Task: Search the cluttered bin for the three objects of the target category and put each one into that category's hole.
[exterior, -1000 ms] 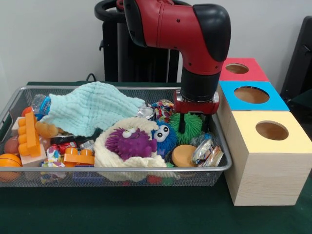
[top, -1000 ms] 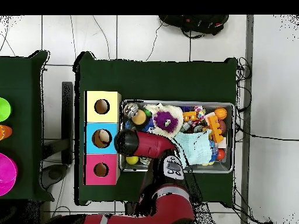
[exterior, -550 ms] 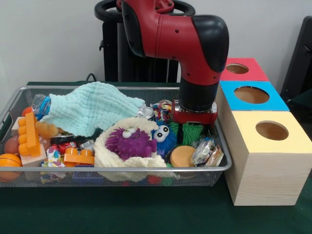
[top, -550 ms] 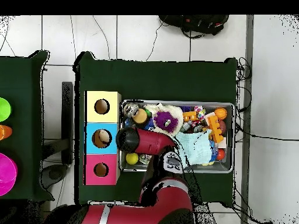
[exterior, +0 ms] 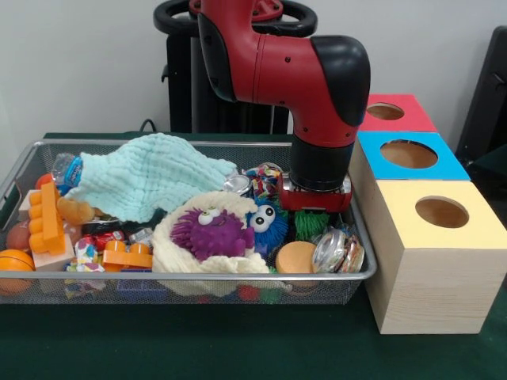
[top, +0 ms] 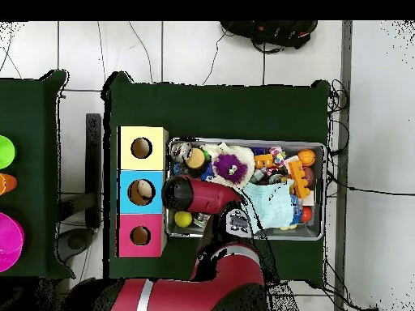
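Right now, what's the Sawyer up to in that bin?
The gripper is pushed down into the clutter at the end of the wire bin beside the three boxes, right over the green spiky toy. Its fingers are buried, so I can't tell whether it has a hold. The yellow box, blue box and red box stand alongside.
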{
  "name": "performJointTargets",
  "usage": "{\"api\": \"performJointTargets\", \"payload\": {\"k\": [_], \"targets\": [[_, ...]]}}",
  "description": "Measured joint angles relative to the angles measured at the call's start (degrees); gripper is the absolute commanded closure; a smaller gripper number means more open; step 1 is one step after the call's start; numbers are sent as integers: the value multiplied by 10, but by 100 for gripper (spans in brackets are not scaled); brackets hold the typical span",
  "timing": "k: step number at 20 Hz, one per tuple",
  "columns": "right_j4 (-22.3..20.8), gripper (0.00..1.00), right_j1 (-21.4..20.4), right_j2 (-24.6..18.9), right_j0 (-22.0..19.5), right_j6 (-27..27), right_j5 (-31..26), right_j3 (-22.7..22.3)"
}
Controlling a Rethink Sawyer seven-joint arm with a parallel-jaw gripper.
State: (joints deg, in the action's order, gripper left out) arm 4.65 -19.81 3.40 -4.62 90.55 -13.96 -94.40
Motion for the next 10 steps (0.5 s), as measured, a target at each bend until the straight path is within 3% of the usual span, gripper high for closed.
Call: {"api": "performJointTargets", "payload": {"k": [9, 10], "targets": [[0, 0, 0, 3, 4, 0, 3, 0], [0, 100, 0, 0, 5, 0, 3, 0]]}}
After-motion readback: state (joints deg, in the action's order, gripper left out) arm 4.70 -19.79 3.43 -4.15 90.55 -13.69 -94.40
